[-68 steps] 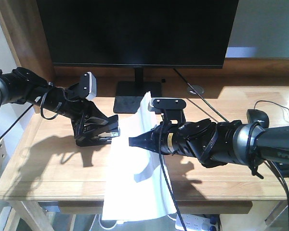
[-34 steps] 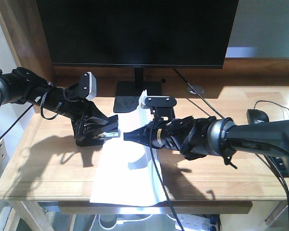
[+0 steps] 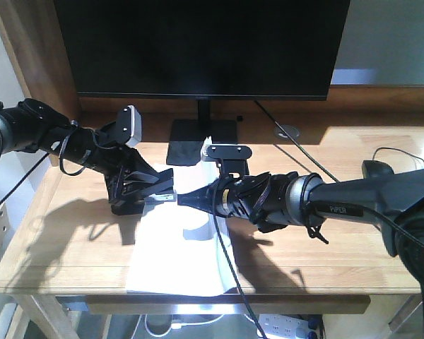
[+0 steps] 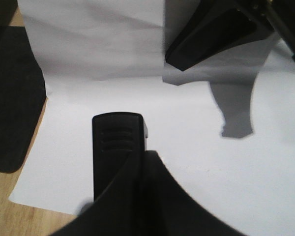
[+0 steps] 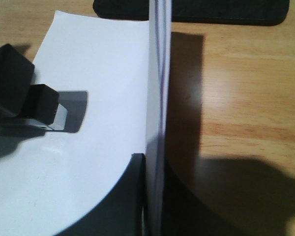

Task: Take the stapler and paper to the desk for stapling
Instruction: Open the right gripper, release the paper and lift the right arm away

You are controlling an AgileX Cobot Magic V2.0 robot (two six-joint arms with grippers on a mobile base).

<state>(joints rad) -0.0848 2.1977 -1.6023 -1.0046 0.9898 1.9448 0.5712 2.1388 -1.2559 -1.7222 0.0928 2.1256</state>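
The black stapler rests low over the wooden desk, with my left gripper shut on it. In the left wrist view the stapler sticks out from between the closed jaws above the white paper. The paper lies mostly flat on the desk, its right edge bent upward. My right gripper is shut on that raised edge, just right of the stapler. Seen from the right wrist, the paper stands edge-on in the right gripper, and the stapler is at the left.
A large black monitor stands at the back on a flat black base, which touches the paper's far end. A black mouse and cables lie at the right. The desk's front edge runs under the paper's near end.
My right gripper has moved left with the paper, nearing the stapler. The sheet has dropped flatter on the desk and slid left. The left arm has held still.
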